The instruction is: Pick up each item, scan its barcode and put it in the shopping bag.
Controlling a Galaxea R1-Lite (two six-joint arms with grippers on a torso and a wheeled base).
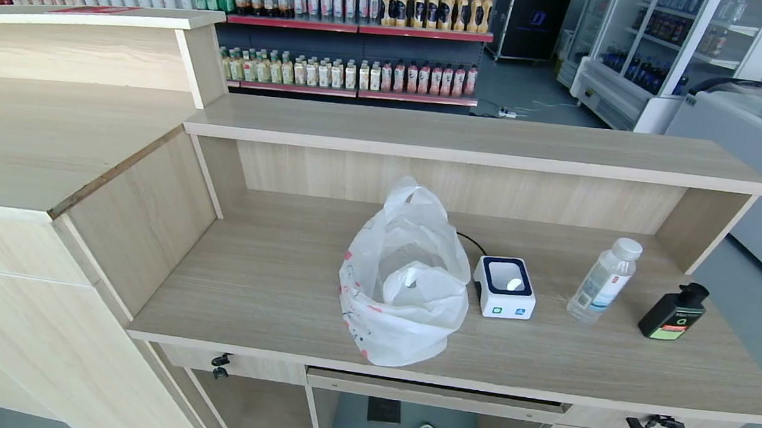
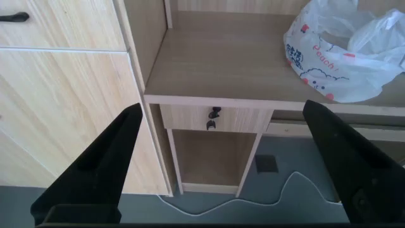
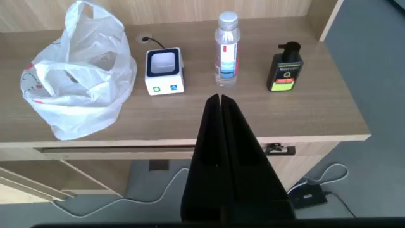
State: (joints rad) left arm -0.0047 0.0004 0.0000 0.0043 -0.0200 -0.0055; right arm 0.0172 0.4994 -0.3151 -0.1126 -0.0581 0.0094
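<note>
Closest to your wrist cameras are your two hands, both held out in front of the tabletop (image 1: 265, 280) and touching nothing. Your right hand (image 3: 219, 101) has its fingers pressed flat together with nothing between them; in its own view it lines up with the clear bottle (image 3: 226, 50). Your left hand (image 2: 221, 107) has its fingers spread wide apart and is empty. It is held well above tabletop height before the desk front, facing the small drawer (image 2: 215, 118) with a key in its lock.

On the tabletop, the white shopping bag (image 1: 402, 285) stands near the front edge with its mouth open upward and its handles raised. Just beside it, on your right, sits the white scanner (image 1: 504, 287), window facing up, with a dark cable (image 1: 468, 239) running from behind it towards the bag.

Further to your right, apart from the scanner, the clear bottle (image 1: 604, 280) stands upright with a white cap and a pale label. Past it, nearest the right end of the tabletop, the black pump bottle (image 1: 674, 312) also stands upright. Neither bottle touches the other, and both are outside the bag.
</note>
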